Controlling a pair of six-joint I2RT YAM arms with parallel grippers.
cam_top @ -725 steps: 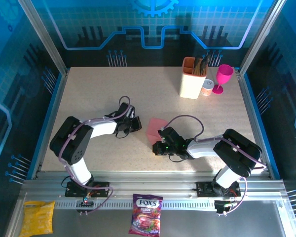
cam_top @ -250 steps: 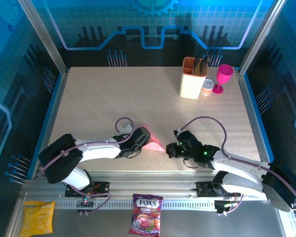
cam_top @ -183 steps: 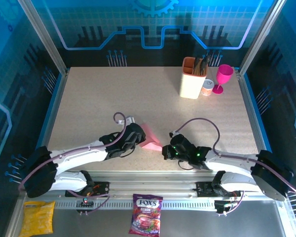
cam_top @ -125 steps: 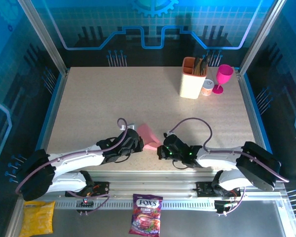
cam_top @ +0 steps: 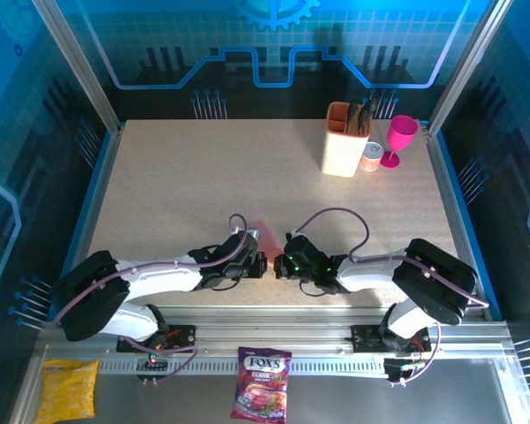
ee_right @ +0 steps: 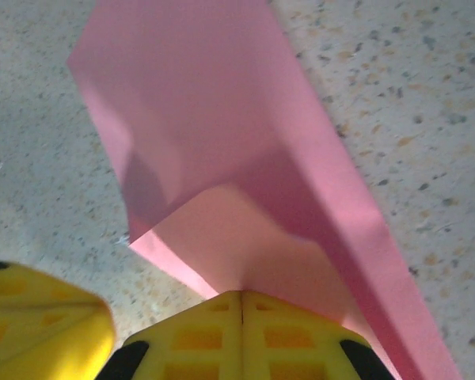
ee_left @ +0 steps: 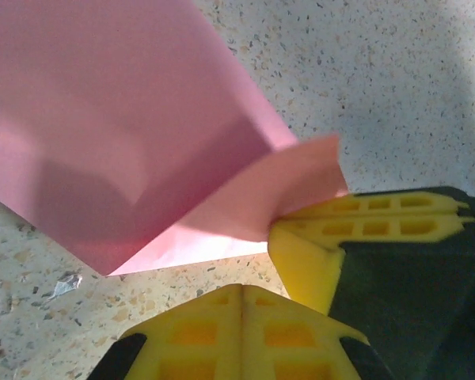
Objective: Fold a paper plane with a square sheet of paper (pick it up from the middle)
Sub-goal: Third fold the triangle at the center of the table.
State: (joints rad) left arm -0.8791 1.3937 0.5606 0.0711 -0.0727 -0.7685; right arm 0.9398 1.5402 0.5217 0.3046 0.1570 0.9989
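Paper plane point(ee_right: 222, 142) (a loosely folded pink sheet) sits on the speckled table point(cam_top: 177, 177) at the lower middle of the overhead view, between the right gripper point(ee_right: 241, 294), clamped on its near corner, and the left gripper point(ee_left: 241, 286), closed tight just beside the sheet's edge
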